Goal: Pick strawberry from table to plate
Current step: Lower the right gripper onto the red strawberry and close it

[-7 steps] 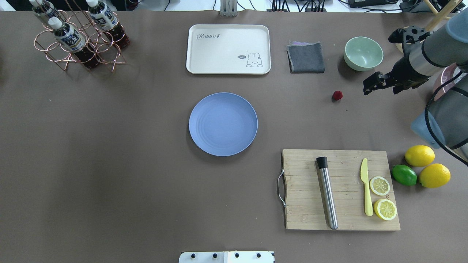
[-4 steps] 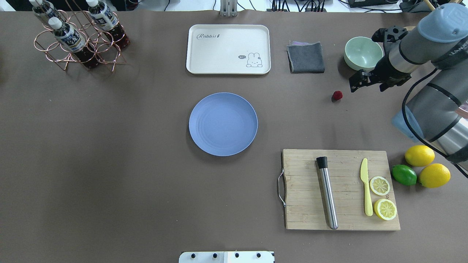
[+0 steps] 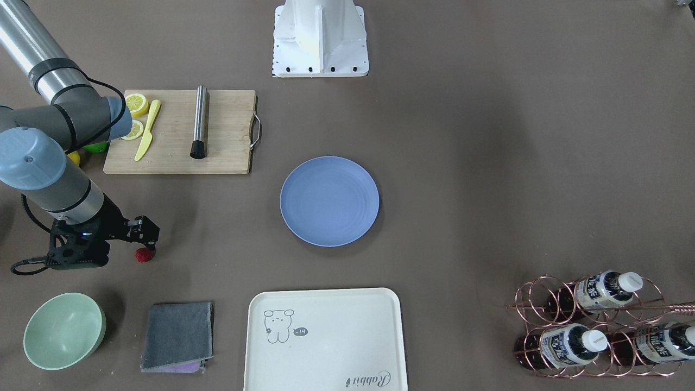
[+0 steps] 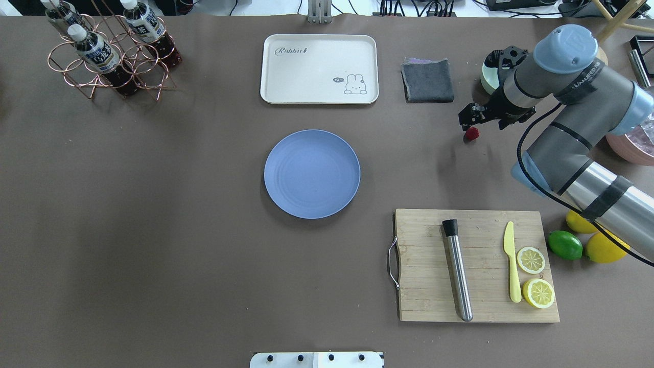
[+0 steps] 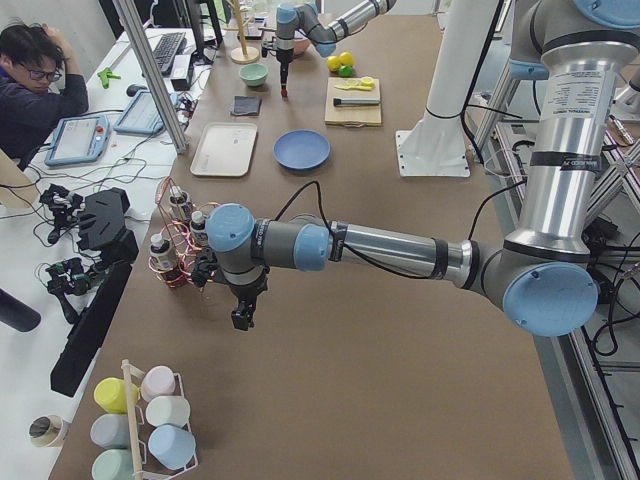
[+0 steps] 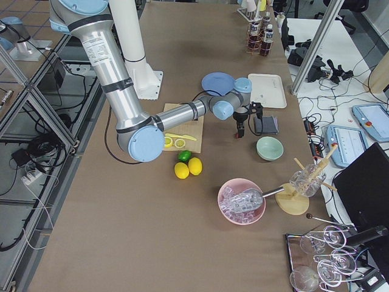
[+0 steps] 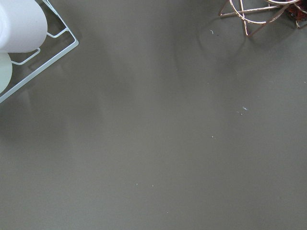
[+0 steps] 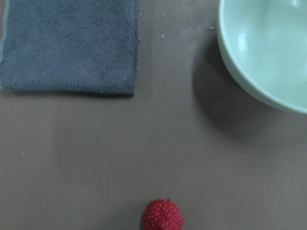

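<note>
The small dark-red strawberry point(image 4: 471, 134) point(image 3: 144, 254) lies on the brown table point(image 4: 153, 230), right of the blue plate point(image 4: 311, 174) point(image 3: 329, 201), which has nothing on it. My right gripper point(image 4: 467, 117) point(image 3: 147, 233) hangs just above the berry on its far side, its fingers apart and holding nothing. In the right wrist view the strawberry point(image 8: 162, 215) sits at the bottom edge, with no fingers showing. My left gripper point(image 5: 240, 318) hovers over bare table near the bottle rack; I cannot tell if it is open or shut.
A mint bowl point(image 3: 64, 330) and a grey cloth point(image 4: 427, 80) lie just beyond the berry. A cream tray point(image 4: 319, 69) sits behind the plate. A cutting board point(image 4: 424, 266) with a muddler, knife and lemon slices is nearer; lemons and a lime point(image 4: 564, 245) lie right.
My right arm has swung left from the table's right edge, past the mint bowl, bringing its gripper over the strawberry. The strawberry and plate have not moved.
</note>
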Motion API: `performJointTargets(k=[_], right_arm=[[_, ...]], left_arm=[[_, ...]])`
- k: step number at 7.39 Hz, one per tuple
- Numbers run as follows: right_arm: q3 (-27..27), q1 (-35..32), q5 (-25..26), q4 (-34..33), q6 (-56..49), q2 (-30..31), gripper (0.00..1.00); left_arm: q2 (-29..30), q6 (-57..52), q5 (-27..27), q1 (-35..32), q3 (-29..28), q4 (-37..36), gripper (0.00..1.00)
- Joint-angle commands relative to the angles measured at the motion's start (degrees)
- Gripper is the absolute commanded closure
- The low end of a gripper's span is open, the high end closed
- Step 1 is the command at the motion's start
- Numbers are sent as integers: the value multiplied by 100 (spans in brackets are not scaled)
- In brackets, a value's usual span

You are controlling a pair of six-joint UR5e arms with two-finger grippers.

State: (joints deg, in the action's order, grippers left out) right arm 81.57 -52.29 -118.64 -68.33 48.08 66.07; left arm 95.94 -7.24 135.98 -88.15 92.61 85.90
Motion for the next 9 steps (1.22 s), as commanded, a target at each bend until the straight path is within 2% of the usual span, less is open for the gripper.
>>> performJointTargets(k=[1, 5, 9], right_arm=[[-115, 148, 87, 153, 70, -6, 8], [-124, 245, 280, 153, 70, -24, 29], [-229, 245, 386, 153, 61, -103, 30]], left_arm=[[-5, -15, 16, 0, 2, 5, 2], [-40, -24, 7, -9, -6, 5, 2], [-93, -15, 8, -9, -15, 14, 2]])
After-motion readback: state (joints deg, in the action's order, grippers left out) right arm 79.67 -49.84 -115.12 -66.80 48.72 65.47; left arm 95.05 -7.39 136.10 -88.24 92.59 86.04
